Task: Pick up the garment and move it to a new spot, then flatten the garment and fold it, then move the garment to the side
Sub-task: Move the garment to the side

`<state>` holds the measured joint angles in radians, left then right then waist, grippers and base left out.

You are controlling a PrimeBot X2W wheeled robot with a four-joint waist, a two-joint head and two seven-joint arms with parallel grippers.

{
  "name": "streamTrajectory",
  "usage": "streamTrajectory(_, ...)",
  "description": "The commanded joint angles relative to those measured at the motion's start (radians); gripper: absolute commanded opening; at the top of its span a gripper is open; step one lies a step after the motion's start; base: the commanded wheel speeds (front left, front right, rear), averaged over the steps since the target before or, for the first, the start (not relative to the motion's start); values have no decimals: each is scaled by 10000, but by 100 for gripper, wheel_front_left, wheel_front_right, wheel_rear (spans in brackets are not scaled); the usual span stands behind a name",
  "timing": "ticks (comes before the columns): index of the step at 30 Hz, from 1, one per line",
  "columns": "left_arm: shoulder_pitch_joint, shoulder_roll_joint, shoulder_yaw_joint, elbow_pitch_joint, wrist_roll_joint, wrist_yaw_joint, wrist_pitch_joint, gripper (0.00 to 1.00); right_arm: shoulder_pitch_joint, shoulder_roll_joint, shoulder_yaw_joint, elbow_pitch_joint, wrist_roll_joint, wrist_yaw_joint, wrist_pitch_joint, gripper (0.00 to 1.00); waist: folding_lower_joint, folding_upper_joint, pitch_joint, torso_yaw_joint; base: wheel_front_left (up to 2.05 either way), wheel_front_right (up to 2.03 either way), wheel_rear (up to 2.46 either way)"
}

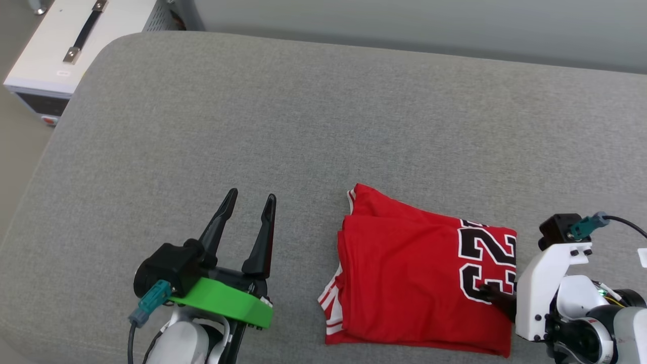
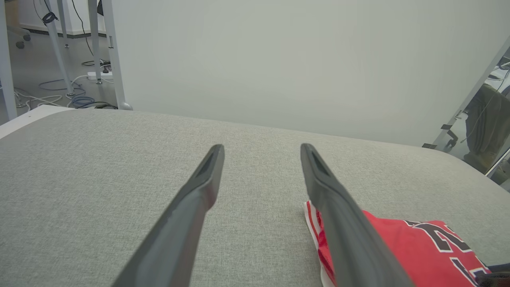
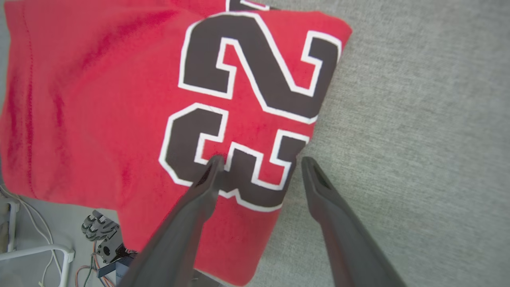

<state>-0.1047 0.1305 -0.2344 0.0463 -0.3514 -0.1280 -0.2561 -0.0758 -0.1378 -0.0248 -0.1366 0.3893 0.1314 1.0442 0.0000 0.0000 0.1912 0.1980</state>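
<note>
Carrier: a grey cushion (image 1: 303, 126) is carrying the work, and its rounded far-left corner is showing in the head view.
Garment: the garment (image 1: 404, 273) is lying folded into a rough rectangle close to the cushion's near edge, right of the middle and well away from the far edge.
Garment face: the black, white-outlined "23" (image 1: 488, 260) is facing up at the fold's right end, and red-and-white striped trim (image 1: 331, 301) is peeking out along its left side.
Left gripper: I am holding my left gripper (image 1: 252, 195) over bare cushion just left of the garment, with its fingers spread apart and gripping nothing. In my left wrist view the right-hand finger (image 2: 342, 223) is crossing in front of the garment's striped corner.
Right gripper: I am holding my right gripper (image 3: 262, 159) at the garment's right end with its fingers parted. One finger (image 3: 199, 195) is lying over the "3", and the other (image 3: 330, 211) is standing over grey cushion just beside the cloth's edge. I cannot tell whether either tip is pressing on the cloth.
Off the cushion: a white box (image 1: 60, 50) with a black strap handle is sitting beyond the far-left corner.
</note>
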Motion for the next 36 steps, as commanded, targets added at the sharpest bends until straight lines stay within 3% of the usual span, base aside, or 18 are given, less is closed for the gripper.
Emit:
streamTrajectory(1, -201, -9, -30, -3, 79, -27, -57, 100, -205, 74, 36, 122, -64, -7, -36, 100, 0, 0, 194, 207, 0, 0, 0)
streamTrajectory(11, -411, -104, -106, 19, 107, -27, -57, 100, -166, 47, 524, 1161, -216, -7, -348, 100, 0, 0, 526, 468, 0, 0, 0)
streamTrajectory(12, -434, -116, -97, 25, 110, -27, -57, 100, -157, -17, 649, 1267, -201, -7, -359, 87, 0, 0, 546, 474, 0, 0, 0)
streamTrajectory(13, -450, -125, -90, 32, 112, -27, -57, 100, -159, -96, 771, 1330, -194, -7, -402, 47, 0, 0, 556, 477, 0, 0, 0)
streamTrajectory(14, -464, -136, -80, 40, 115, -27, -57, 100, -173, -218, 909, 1392, -216, -7, -503, 0, 0, 0, 557, 475, 0, 0, 0)
streamTrajectory(21, -410, -156, 26, 19, 105, -27, -57, 100, -556, -1042, 1504, 1392, -434, -7, -1563, 0, 0, 0, 344, 228, 0, 0, 0)
streamTrajectory(25, -361, -119, -37, -147, 11, -27, -57, 100, -834, -1862, 2174, 1136, -887, -7, -2227, 0, 0, 0, 169, -118, 0, 0, 0)
streamTrajectory(36, -497, 92, -624, -209, -22, -27, -57, 100, -1542, -4551, 3360, 15, -1456, -7, -2655, 0, 0, 0, 412, -1962, 0, 0, 0)
